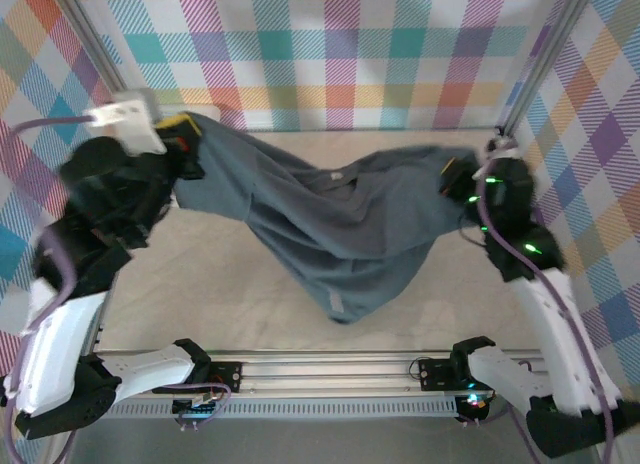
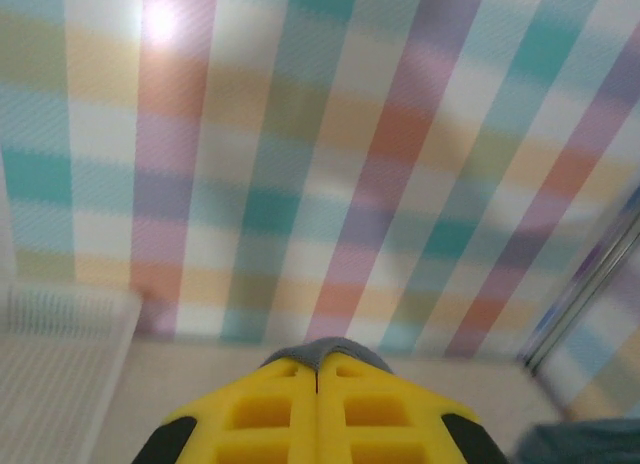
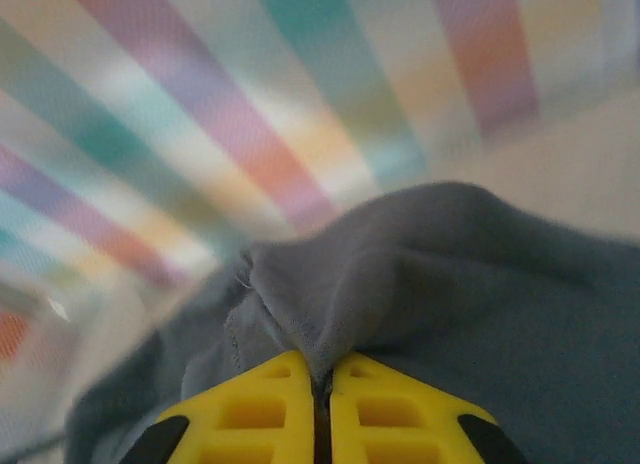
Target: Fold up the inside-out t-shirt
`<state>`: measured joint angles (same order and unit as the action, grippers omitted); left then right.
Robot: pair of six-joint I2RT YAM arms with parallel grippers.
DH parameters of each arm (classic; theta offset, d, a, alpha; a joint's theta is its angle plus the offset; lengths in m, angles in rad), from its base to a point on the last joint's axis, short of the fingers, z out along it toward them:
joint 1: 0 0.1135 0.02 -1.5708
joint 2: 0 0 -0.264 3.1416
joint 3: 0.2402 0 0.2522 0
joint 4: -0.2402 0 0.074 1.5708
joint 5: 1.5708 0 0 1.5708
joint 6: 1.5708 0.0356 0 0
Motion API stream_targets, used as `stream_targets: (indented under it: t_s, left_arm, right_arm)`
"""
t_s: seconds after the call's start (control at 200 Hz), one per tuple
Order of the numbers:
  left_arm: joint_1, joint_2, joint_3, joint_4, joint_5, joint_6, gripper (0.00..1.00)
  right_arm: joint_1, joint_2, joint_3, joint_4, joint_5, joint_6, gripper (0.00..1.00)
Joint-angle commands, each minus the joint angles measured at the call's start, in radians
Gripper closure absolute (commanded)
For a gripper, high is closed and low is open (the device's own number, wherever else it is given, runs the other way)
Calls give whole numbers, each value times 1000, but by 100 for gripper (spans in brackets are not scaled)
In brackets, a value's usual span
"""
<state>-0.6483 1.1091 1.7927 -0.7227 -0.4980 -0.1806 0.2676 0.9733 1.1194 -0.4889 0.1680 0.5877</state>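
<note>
Nearest the arm bases runs the silver aluminium rail (image 1: pixel 330 369), and beyond it lies the pale beige table (image 1: pixel 200 294). Over that surface hangs the inside-out t-shirt (image 1: pixel 340 224), a plain dark slate-grey garment of soft fabric, strung between the two arms like a hammock. Its lowest bunch sags toward the table near the middle, though I cannot tell whether it touches. The yellow-fingered left gripper (image 1: pixel 188 136) pinches one end high on the left, and the right gripper (image 1: pixel 455 179) pinches the other end, slightly lower. Behind everything stands the pastel checked backdrop (image 1: pixel 340 54).

By my reading, the folding has barely begun. The cloth is twisted and crumpled with no fold in it, and I cannot pick out the sleeves or hem. Spreading it flat, smoothing it and every fold look to be ahead.

The overhead view gives the whole span and sag but blurs the grips. The left wrist view shows the left gripper (image 2: pixel 317 369) with its fingers pressed together and just a sliver of grey cloth peeping past the tips — a slim hold. The right wrist view shows the right gripper (image 3: pixel 322 369) closed on a puckered ridge of fabric, with much more cloth billowing beyond it.
</note>
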Motion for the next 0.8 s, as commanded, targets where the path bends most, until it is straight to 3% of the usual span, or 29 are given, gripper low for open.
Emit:
stream_targets:
  t_s: [0.0,0.195,0.29,0.415,0.49,0.6,0.67,0.795]
  left_arm:
    - [30,58,-219,-71,39,-130,100]
    - [126,70,-551,37,196,-271,100]
    - [164,73,-608,65,239,-283,100]
    - [197,79,-631,83,285,-293,100]
    - [203,83,-632,89,291,-293,100]
    - [208,96,-624,88,297,-293,100]
    - [208,98,-617,83,303,-292,100]
    - [212,92,-606,75,304,-287,100]
  right_arm:
    - [-4,90,-221,-36,-171,144,87]
    - [-4,283,-314,-48,-222,26,74]
    - [-4,292,-325,-71,-170,32,56]
    - [-4,267,-375,-28,-134,87,50]
    - [-3,282,-381,-1,-182,102,52]
    - [-3,306,-358,-35,-192,124,77]
    - [-3,293,-340,-68,-174,124,78]
    - [-2,229,-314,-138,-121,108,53]
